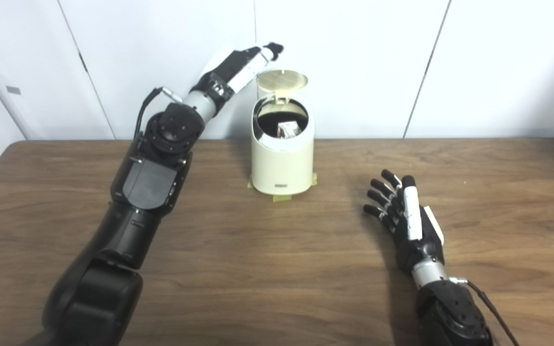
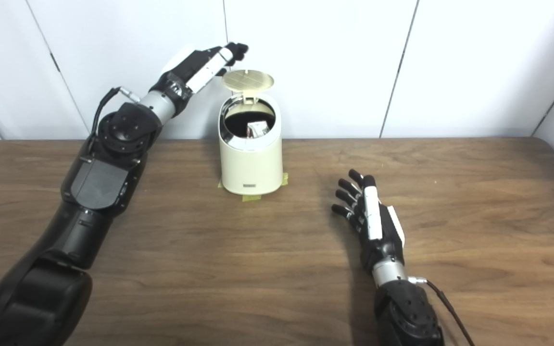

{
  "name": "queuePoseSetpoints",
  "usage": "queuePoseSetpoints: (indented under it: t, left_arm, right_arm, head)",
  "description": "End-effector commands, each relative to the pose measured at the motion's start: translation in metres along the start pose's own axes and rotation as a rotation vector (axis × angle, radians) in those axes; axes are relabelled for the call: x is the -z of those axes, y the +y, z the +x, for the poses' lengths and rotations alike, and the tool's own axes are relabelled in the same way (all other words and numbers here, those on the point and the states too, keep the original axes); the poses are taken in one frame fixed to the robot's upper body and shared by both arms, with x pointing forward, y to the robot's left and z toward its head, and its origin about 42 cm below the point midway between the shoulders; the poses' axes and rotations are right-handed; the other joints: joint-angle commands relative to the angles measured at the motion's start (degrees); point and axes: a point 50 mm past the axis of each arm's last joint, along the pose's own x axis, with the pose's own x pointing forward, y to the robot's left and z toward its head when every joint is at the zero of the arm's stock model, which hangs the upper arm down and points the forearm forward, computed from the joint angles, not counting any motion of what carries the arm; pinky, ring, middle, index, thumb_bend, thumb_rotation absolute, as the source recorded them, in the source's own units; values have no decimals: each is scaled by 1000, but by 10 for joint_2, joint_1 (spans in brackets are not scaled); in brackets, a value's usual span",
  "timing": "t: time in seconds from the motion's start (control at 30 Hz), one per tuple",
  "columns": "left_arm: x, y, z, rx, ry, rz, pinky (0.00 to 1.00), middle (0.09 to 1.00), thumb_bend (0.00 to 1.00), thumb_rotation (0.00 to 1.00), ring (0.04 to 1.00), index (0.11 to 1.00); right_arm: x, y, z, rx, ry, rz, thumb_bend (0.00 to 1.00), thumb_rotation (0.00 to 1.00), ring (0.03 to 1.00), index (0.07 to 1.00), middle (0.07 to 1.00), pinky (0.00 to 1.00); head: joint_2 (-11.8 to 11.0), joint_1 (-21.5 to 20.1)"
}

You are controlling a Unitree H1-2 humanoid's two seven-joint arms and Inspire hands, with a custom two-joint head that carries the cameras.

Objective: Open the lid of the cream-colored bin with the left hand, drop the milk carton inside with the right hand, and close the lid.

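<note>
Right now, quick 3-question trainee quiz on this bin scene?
1. True or false: the bin lid stands open.
2. Where is the carton? A) on the table B) inside the bin C) in the right robot hand
3. Fill in: the left robot hand is raised beside the ____.

Key:
1. True.
2. B. It shows through the bin's opening; the right robot hand is open and holds nothing, low over the table.
3. Lid. Whether the hand touches it cannot be told.
</note>
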Motion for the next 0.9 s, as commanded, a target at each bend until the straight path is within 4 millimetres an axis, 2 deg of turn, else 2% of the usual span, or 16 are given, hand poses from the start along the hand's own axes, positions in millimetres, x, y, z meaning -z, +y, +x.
queuePoseSetpoints:
  t: [0.0, 0.2, 0.43, 0.53, 0.73, 0.87]
  left_arm:
    - [-34, 25, 9, -30, -101, 108, 905, 867, 490, 1000, 906, 875]
    - [-37, 26, 7, -3, -109, 152, 892, 837, 484, 1000, 876, 845]
    - [-38, 28, -1, 29, -99, 284, 909, 814, 503, 1000, 882, 822]
    - [-38, 28, -6, 31, -97, 351, 867, 802, 498, 1000, 857, 811]
    - [-35, 28, -17, 55, -94, 452, 845, 809, 511, 1000, 841, 806]
    - [-30, 24, -25, 77, -113, 540, 776, 819, 479, 1000, 817, 792]
  right_arm:
    - [-17, 5, 10, -30, -87, 11, 582, 1000, 843, 919, 852, 756]
    - [-14, 7, 11, -25, -76, 8, 585, 1000, 839, 920, 844, 761]
    - [-13, 7, 12, -35, -64, 11, 603, 1000, 843, 913, 841, 760]
    - [-14, 7, 12, -32, -55, 40, 600, 1000, 841, 907, 837, 770]
    - [-15, 6, 11, -30, -34, 114, 583, 1000, 837, 902, 836, 778]
    - [-16, 6, 10, -10, -14, 142, 579, 1000, 824, 896, 819, 746]
  head:
    - [3, -1]
    - [5, -2]
    - [10, -2]
    - [11, -4]
    - [9, -10]
    - [9, -10]
